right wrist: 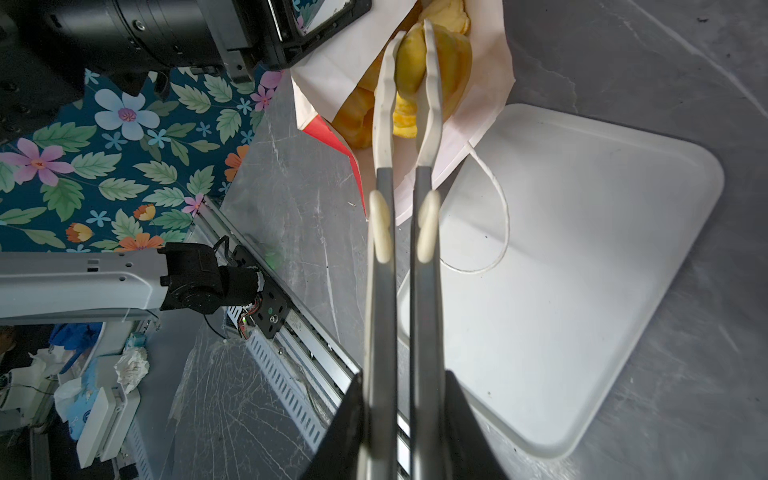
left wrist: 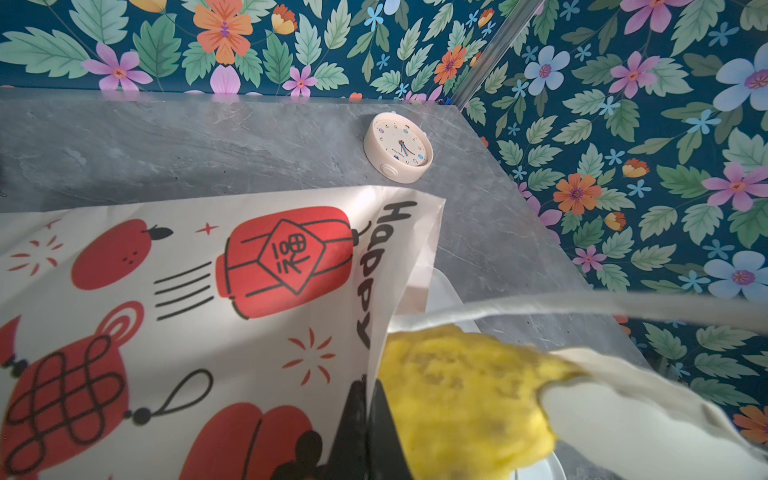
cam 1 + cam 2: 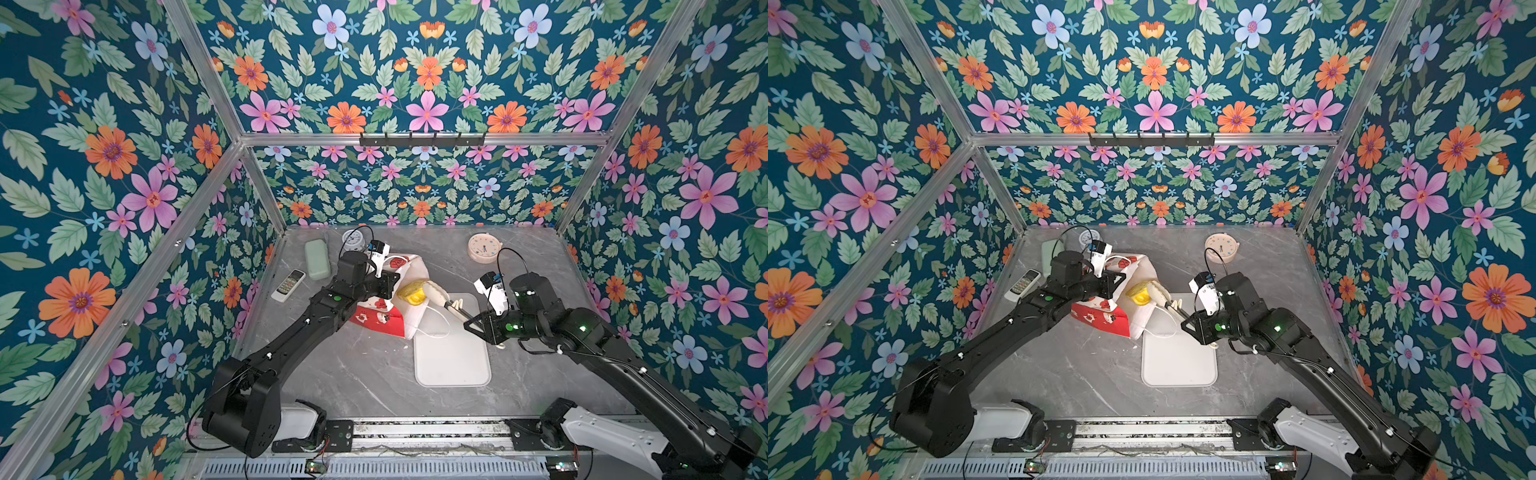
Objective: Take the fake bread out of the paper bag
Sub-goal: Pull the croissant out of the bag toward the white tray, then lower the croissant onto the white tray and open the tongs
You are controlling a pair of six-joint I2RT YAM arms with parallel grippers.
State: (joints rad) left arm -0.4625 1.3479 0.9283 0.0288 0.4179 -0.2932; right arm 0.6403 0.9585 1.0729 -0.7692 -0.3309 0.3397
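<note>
The paper bag point(image 3: 376, 318) point(image 3: 1100, 318) lies on its side, white with red prints, its mouth facing the tray. My left gripper point(image 3: 390, 286) point(image 2: 368, 419) is shut on the bag's upper mouth edge point(image 2: 374, 332) and holds it up. Yellow fake bread point(image 3: 411, 293) point(image 3: 1139, 293) point(image 2: 457, 395) shows in the mouth. My right gripper point(image 3: 473, 324) point(image 1: 403, 376) is shut on a pair of tongs point(image 3: 451, 306) point(image 1: 384, 291). The tongs' white tips clasp one pastry point(image 1: 411, 66) inside the opening, with other pastries point(image 1: 359, 120) beside it.
A white tray point(image 3: 453, 357) point(image 1: 582, 291) lies under the bag's mouth, with a cord handle point(image 1: 498, 232) on it. A pink clock point(image 3: 482, 248) point(image 2: 398, 147) sits at the back right. At the back left are a remote point(image 3: 288, 285), a green case point(image 3: 317, 259) and a small clock point(image 3: 353, 239).
</note>
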